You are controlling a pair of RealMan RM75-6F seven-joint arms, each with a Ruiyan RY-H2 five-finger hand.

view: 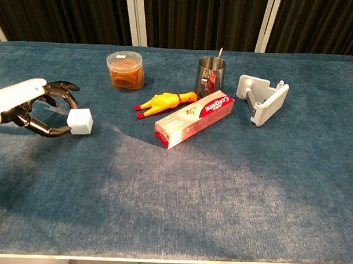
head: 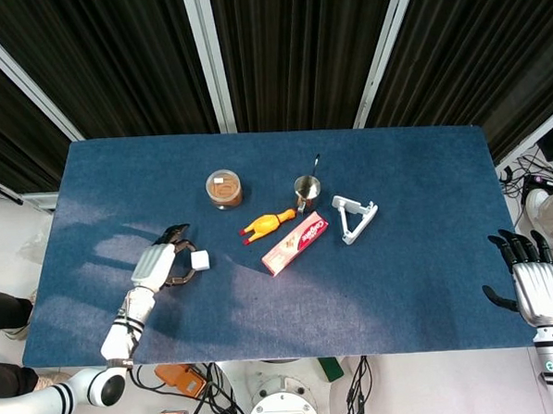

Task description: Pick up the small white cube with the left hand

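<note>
While the right hand (head: 538, 286) rests with fingers spread at the table's right near edge, the left hand (view: 28, 103) pinches the small white foam cube (view: 80, 121) on the left.

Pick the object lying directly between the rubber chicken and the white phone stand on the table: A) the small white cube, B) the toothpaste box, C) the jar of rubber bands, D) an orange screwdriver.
B: in the chest view the toothpaste box lies just right of the rubber chicken and left of the white phone stand, with the metal cup behind it.
</note>
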